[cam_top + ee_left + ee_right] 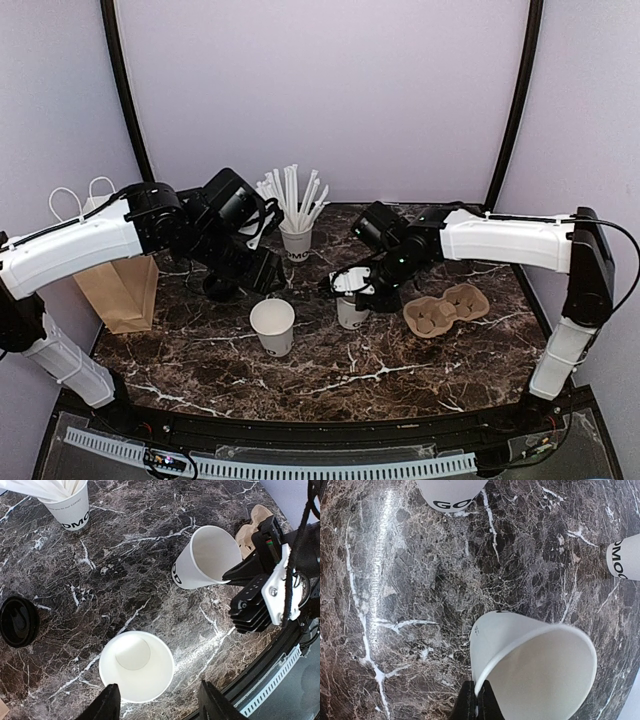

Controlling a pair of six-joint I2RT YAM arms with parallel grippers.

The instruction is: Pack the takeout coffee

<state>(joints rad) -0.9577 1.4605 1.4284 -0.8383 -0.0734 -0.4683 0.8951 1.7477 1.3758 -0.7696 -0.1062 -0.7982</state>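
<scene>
top external, right jaws pinching cup (352,312), carrier (446,308) beside, straw cup (296,240) behind

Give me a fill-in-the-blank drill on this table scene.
The held cup in the right pincer is ___, not tilted.
The black lid lies on the ___, on no cup.
The rear cup holds white ___.
The left pincer hovers ___ over the other cup.
Missing: upright; table; straws; open.

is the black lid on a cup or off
Off. The black lid lies flat on the table, touching no cup; the upright cup pinched by the right tool has an open top.
</scene>
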